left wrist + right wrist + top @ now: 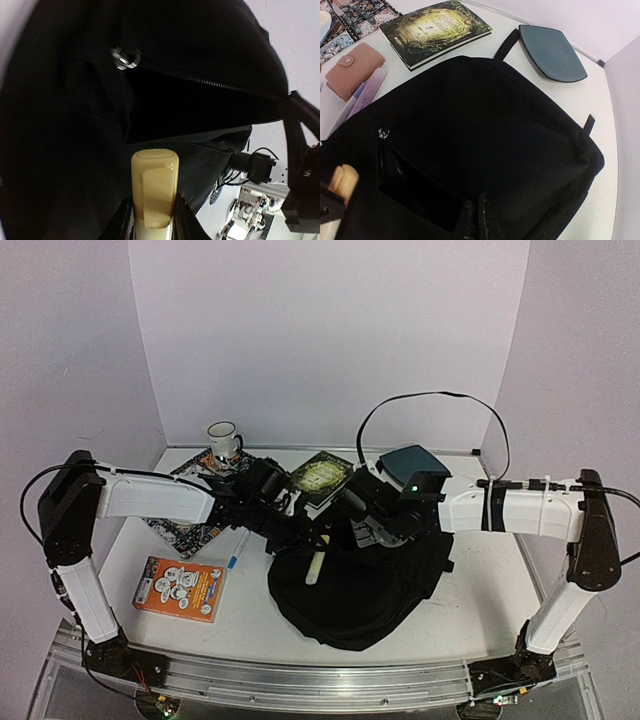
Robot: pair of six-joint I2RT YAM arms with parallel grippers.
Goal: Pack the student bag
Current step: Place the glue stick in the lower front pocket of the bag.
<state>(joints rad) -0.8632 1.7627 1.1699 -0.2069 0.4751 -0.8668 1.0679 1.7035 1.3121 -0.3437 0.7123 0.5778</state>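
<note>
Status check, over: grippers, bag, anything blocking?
Left gripper clamped on yellow highlighter, tip at pocket mouth. Right gripper pinching student bag beside that opening. Nothing visible blocking it.

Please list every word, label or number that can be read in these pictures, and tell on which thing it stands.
No text is readable.
Dark green book with gold ornament on its cover: gold title letters, too blurred to read.
Flat orange box with cartoon pictures: print too small to read.
White mug: dark mark, too small to read.
Black fabric backpack: no label shows.
</note>
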